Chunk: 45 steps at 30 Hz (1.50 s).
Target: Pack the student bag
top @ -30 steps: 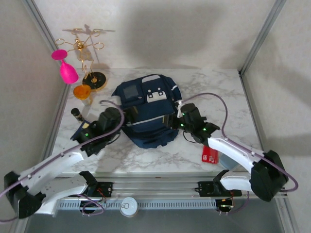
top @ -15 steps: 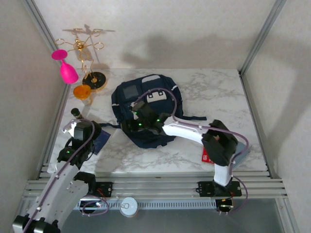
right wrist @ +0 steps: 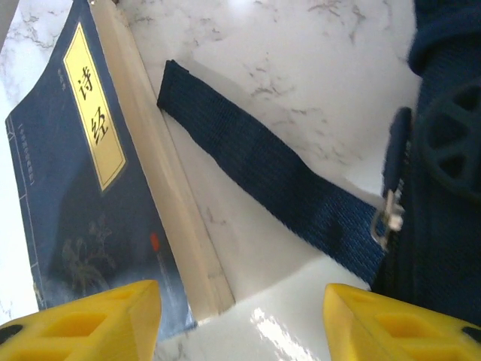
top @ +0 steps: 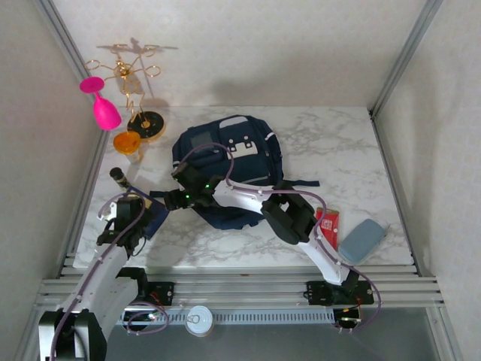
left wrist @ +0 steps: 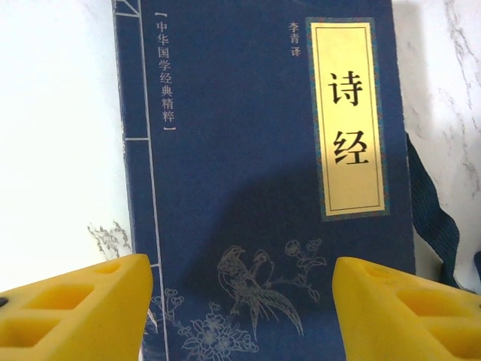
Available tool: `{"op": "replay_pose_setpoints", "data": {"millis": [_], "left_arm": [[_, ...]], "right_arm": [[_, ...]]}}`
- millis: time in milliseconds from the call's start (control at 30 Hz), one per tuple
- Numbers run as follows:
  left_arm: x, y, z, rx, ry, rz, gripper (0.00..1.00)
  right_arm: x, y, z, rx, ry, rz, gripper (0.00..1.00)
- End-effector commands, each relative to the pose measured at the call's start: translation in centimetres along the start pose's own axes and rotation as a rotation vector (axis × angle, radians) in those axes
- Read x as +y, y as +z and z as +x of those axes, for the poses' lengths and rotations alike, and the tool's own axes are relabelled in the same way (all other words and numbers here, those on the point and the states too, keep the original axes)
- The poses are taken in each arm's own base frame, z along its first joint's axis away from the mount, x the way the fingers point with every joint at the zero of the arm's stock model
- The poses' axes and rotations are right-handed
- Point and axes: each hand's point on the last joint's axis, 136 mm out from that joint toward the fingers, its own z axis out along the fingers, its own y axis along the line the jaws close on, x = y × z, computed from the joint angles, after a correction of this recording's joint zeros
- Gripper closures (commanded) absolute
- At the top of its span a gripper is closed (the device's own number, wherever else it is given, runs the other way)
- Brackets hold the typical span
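Navy-blue student bag (top: 248,162) lies flat mid-table on the marble table (top: 338,150), grey patch up; one dark strap (right wrist: 263,188) trails off its left side toward a blue book (left wrist: 248,150); you've got the left gripper (left wrist: 240,263) straight over that book, yellow fingers (left wrist: 83,308) spread wide either side of the cover, nothing held; book lies flat on the marble, cover up, gold title label on it; right arm reaches across the front of the bag; right gripper (right wrist: 240,289) sits at the bag's left edge, jaws wide, empty, above the gap between book and bag; strap end lies just beside the book's page edge, can't tell if touching; zipper pull (right wrist: 387,214) hangs at the bag's side; red packet (top: 327,222) and grey-blue case (top: 361,241) sit front right, apart from the bag; pink glass (top: 101,105), orange cup (top: 128,141) and gold rack (top: 135,83) stand back left.
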Motion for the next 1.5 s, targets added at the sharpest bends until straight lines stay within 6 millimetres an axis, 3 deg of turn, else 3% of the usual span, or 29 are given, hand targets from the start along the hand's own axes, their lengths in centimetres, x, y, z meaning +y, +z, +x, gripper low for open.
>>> {"op": "replay_pose_setpoints", "data": {"millis": [0, 267, 467, 1467], "left_arm": [[0.4, 0.5, 0.1, -0.011, -0.045, 0.004, 0.38], [1.3, 1.3, 0.8, -0.004, -0.060, -0.008, 0.42], [1.6, 1.8, 1.7, 0.024, -0.071, -0.004, 0.44], [2.3, 2.1, 2.3, 0.029, -0.077, -0.008, 0.45]], "right_arm": [[0.4, 1.5, 0.8, 0.042, -0.042, 0.007, 0.42], [1.0, 4.1, 1.6, 0.090, -0.085, -0.010, 0.46], [1.8, 4.8, 2.4, 0.114, -0.118, -0.035, 0.52], [6.1, 0.6, 1.8, 0.128, -0.132, -0.173, 0.91]]}}
